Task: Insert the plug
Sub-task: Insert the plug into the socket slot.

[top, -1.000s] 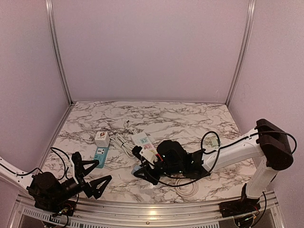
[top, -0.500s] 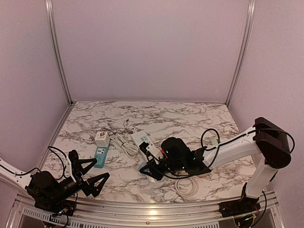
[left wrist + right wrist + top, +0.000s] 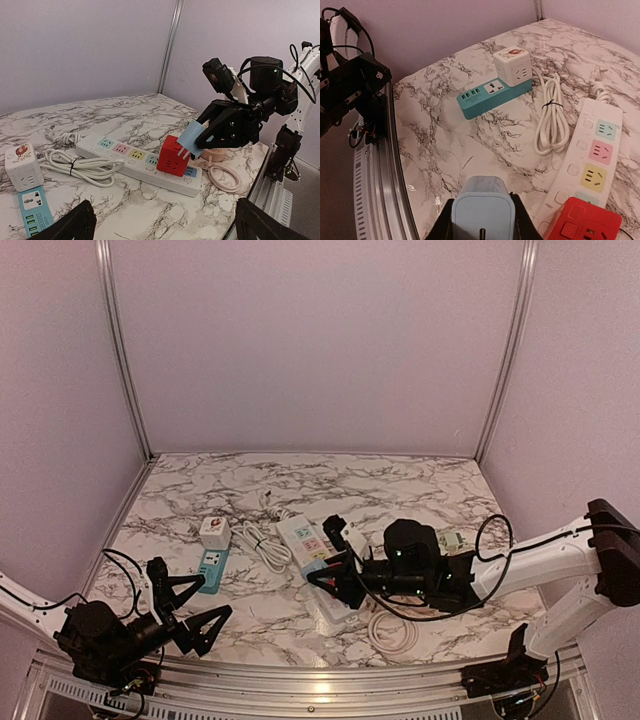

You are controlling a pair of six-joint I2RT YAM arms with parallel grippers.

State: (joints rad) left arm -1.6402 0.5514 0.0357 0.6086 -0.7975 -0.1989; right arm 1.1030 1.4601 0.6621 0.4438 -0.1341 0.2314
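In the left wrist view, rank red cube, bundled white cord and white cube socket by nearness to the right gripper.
1. Red cube, on the power strip, beside the right gripper.
2. Bundled white cord, mid-table.
3. White cube socket, far left edge.

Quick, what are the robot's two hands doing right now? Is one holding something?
Left gripper: open, holding nothing.
Right gripper: shut on the light blue plug.

Lab booth: plain walls (image 3: 320, 340), aluminium frame (image 3: 123, 350)
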